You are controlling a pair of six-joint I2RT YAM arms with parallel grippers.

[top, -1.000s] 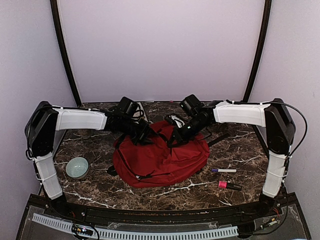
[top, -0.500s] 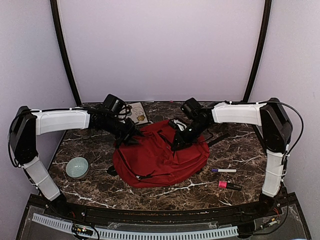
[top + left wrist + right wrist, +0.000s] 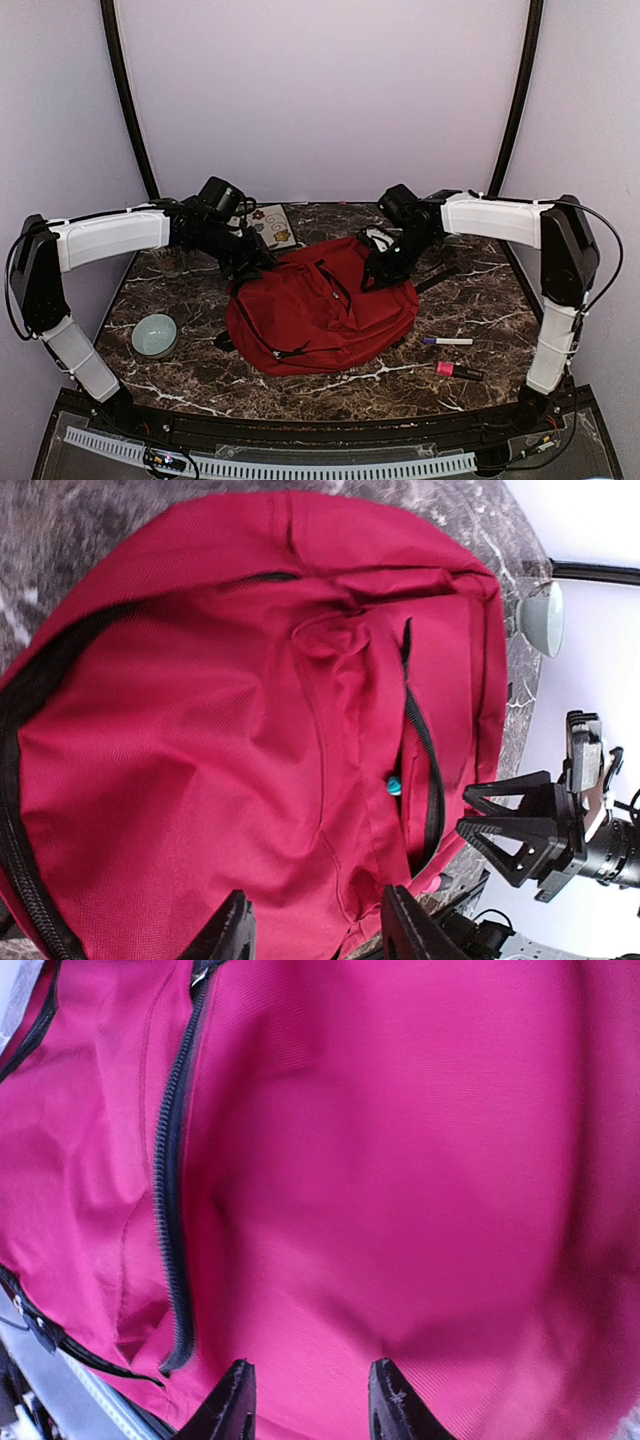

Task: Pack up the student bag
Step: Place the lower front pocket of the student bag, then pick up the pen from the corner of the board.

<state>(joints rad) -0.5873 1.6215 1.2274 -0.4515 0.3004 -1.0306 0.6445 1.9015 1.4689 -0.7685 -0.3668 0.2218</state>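
Two pens are noted nearest, a pink marker (image 3: 458, 371) and a purple marker (image 3: 447, 341), at 4 o'clock of the student bag (image 3: 320, 315). A bowl (image 3: 155, 335) is noted at 9 o'clock. The bag is found lying flat at mid-counter (image 3: 200, 385). At its far edge the left claw (image 3: 250, 265), at 11 o'clock, and the right claw (image 3: 378, 272), at 1 o'clock, are both spread, pinching nothing. It is judged that fabric beside the zip should be gripped on opposite sides and drawn apart before loading.
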